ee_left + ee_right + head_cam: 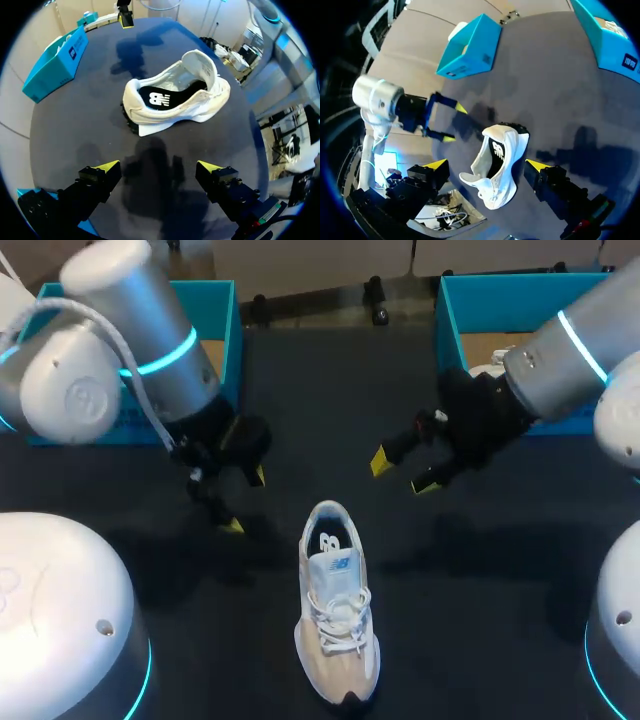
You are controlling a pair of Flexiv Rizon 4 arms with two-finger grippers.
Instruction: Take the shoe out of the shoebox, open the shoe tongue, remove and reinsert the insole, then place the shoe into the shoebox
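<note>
Looking down from the head view, the shoe (337, 615) is standing on its sole on the dark table (320, 390), heel pointing away from me. My left claw (245, 501) is hovering past the heel to the shoe's left, fingers apart and gripping nothing. My right claw (402, 474) is hanging past the heel to the shoe's right, also spread and empty. One teal shoebox (225, 320) is sitting well beyond the shoe on the left, and a second shoebox (450, 310) on the right. In the left wrist view, the shoe (175, 100) is lying ahead of my wide-open left claw (157, 167), touching neither finger and showing its dark insole (160, 97). In the right wrist view, the shoe (502, 160) is lying below my spread right claw (487, 164), untouched, with the left claw (454, 123) beyond it.
</note>
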